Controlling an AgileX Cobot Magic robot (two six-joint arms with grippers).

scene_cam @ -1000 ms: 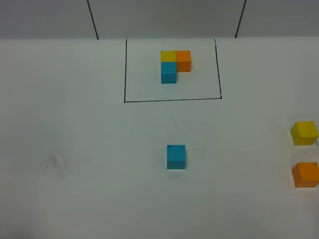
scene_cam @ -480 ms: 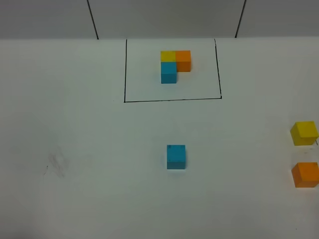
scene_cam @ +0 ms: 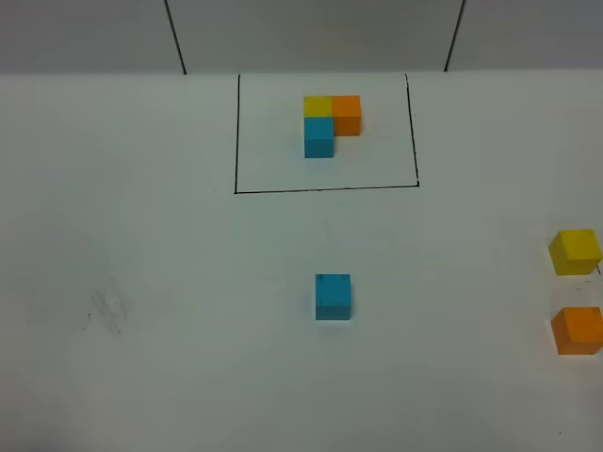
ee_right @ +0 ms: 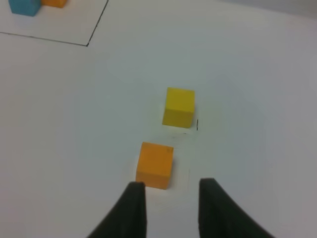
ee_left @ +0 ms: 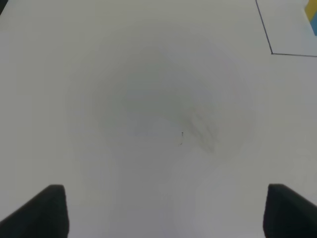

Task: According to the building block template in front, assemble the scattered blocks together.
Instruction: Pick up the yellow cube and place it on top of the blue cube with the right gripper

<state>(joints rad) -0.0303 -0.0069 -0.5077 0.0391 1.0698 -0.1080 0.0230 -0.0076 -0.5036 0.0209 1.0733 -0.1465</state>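
My right claw (ee_right: 172, 183) hangs partly open, empty, near the plain orange cube (ee_right: 155, 165); left claw (ee_left: 166, 187) released. Light, stiff, smooth, I judge: pinch opposite faces.

The table (scene_cam: 141, 235) is a smooth, matt white surface, faintly smudged grey at a scuff (scene_cam: 108, 311). The black rectangle (scene_cam: 325, 189) looks drawn in thin ink. The building block template (scene_cam: 330, 124) and the blue cube (scene_cam: 333, 297), yellow cube (scene_cam: 576, 251) and orange cube (scene_cam: 577, 330) have flat, matt, evenly coloured faces with crisp edges; wood or plastic, I cannot tell. The left gripper (ee_left: 164, 192) and right gripper (ee_right: 171, 191) have fingers (ee_right: 129, 213) of matt black
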